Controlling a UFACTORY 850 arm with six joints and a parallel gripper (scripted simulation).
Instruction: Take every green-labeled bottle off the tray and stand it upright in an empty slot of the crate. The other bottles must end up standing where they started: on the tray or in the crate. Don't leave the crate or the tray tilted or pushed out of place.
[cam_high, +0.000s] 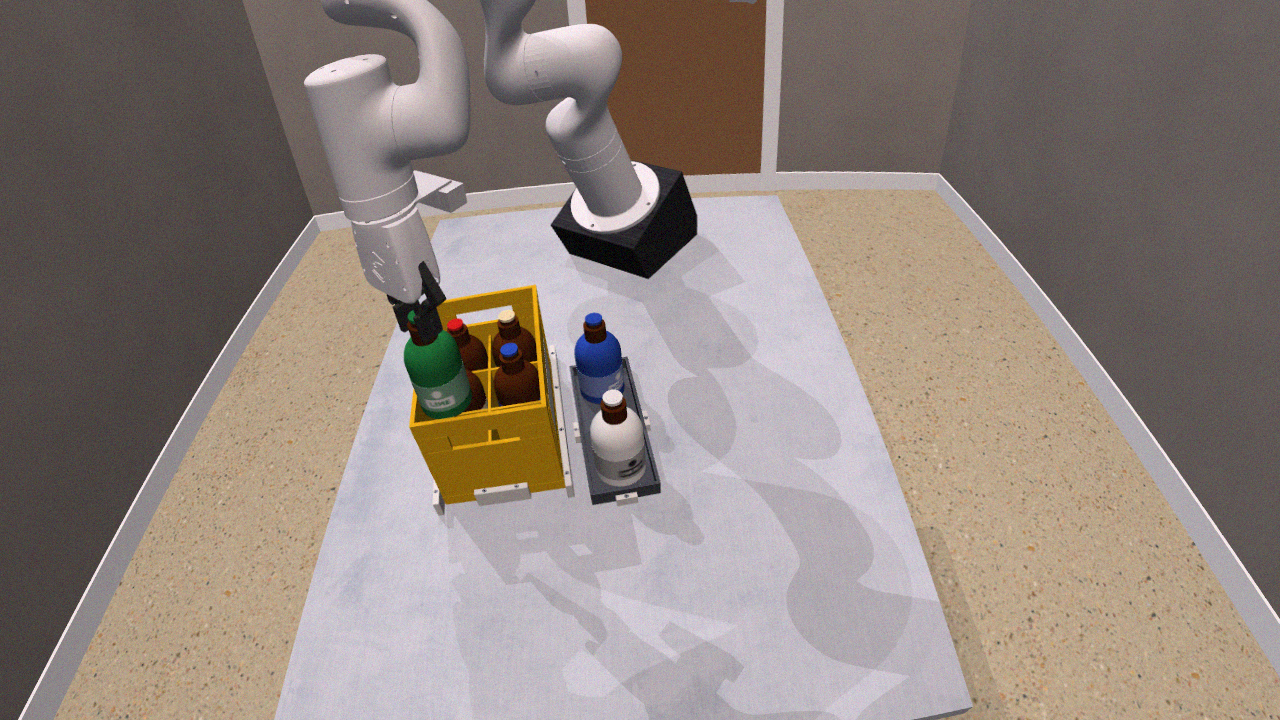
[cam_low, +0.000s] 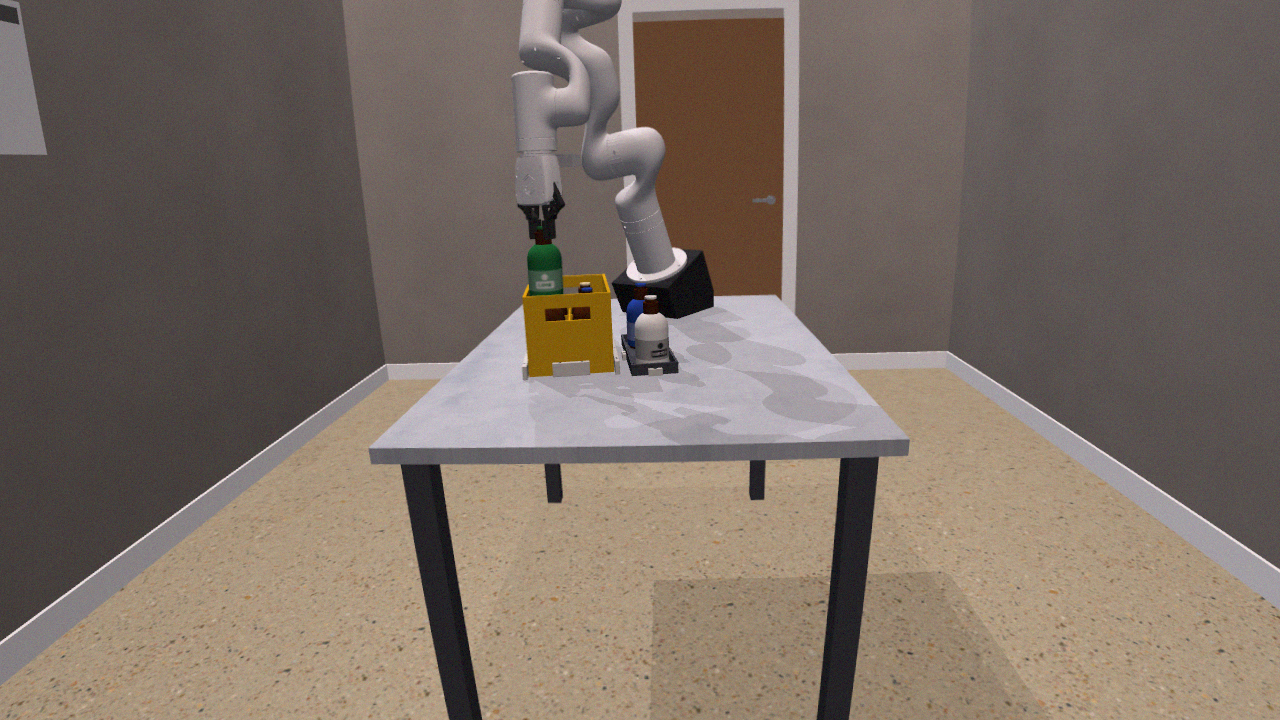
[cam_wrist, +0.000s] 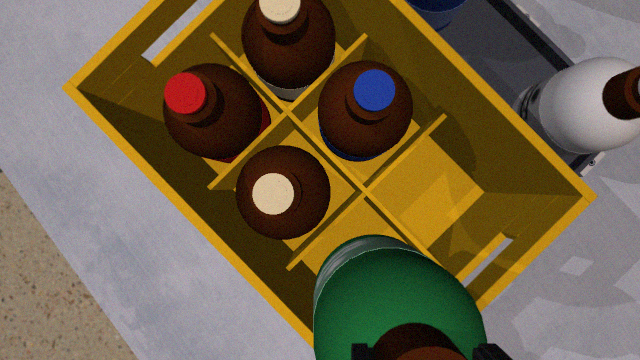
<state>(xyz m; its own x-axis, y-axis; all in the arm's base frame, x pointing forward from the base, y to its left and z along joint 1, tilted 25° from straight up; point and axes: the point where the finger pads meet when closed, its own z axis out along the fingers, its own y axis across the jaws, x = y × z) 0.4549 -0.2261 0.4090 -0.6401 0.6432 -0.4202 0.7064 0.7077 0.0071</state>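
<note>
My gripper (cam_high: 418, 315) (cam_low: 541, 228) (cam_wrist: 425, 350) is shut on the neck of the green-labeled bottle (cam_high: 435, 371) (cam_low: 544, 268) (cam_wrist: 400, 295) and holds it upright. The bottle's base is at about rim level over the front-left slot of the yellow crate (cam_high: 487, 447) (cam_low: 568, 335) (cam_wrist: 505, 150). The slot beside it (cam_wrist: 425, 200) is empty. The other slots hold brown bottles: one with a red cap (cam_high: 456, 326) (cam_wrist: 185, 92), one with a blue cap (cam_high: 509, 351) (cam_wrist: 374, 90) and two with cream caps (cam_wrist: 279, 10) (cam_wrist: 273, 193).
The dark tray (cam_high: 623, 490) (cam_low: 650, 367) (cam_wrist: 480, 50) sits right of the crate with a blue bottle (cam_high: 597, 358) (cam_wrist: 432, 7) and a white bottle (cam_high: 617, 443) (cam_low: 651, 333) (cam_wrist: 575, 105) standing on it. The robot base (cam_high: 626, 228) is behind them.
</note>
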